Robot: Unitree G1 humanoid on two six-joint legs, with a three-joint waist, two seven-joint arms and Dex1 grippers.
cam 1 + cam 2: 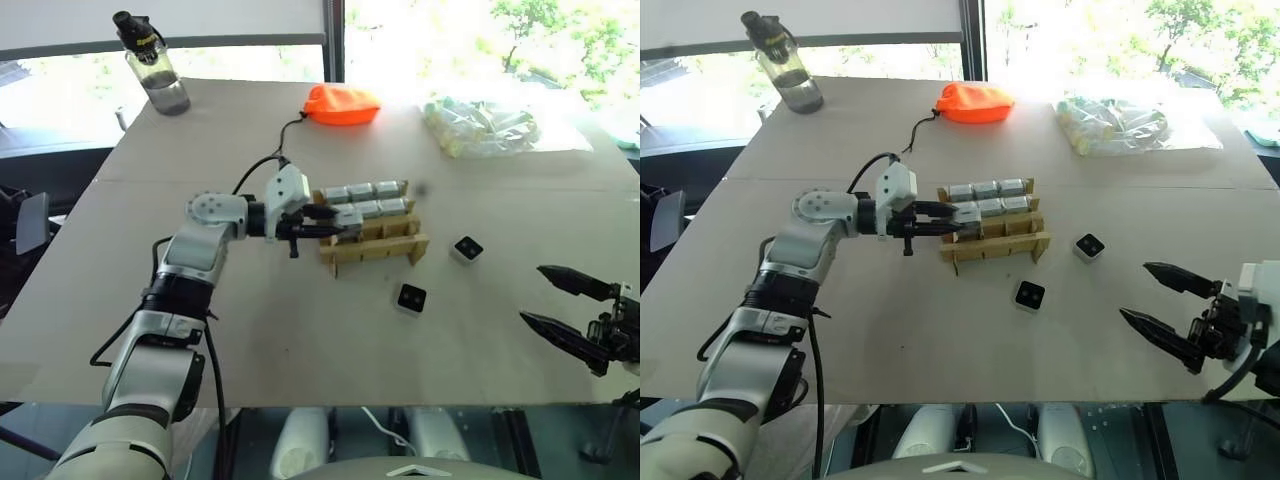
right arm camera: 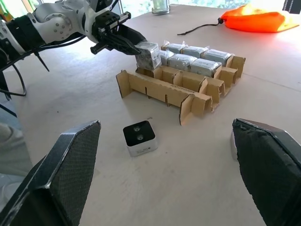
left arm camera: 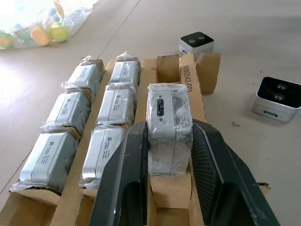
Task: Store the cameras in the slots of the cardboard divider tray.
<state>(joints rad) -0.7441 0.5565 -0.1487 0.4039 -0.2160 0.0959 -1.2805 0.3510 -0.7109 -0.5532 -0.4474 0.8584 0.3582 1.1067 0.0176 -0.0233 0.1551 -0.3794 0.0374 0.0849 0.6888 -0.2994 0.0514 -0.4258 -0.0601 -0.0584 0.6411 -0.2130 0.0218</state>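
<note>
The cardboard divider tray (image 1: 375, 250) sits mid-table, with several plastic-wrapped silver-grey cameras (image 1: 362, 192) filling its two far rows. My left gripper (image 1: 340, 225) reaches in from the tray's left end and is shut on another wrapped camera (image 3: 169, 113), held over the third row; whether it touches the cardboard I cannot tell. Two unwrapped cameras lie loose on the table, lens faces up: one (image 1: 411, 297) in front of the tray, the other (image 1: 467, 248) to its right. My right gripper (image 1: 531, 293) hangs open and empty at the right, well clear of them.
An orange drawstring pouch (image 1: 342, 104) lies behind the tray. At the far right there is a clear plastic bag of colourful rounded things. A water bottle (image 1: 152, 65) stands at the far left corner. The table's front edge runs just below my right gripper.
</note>
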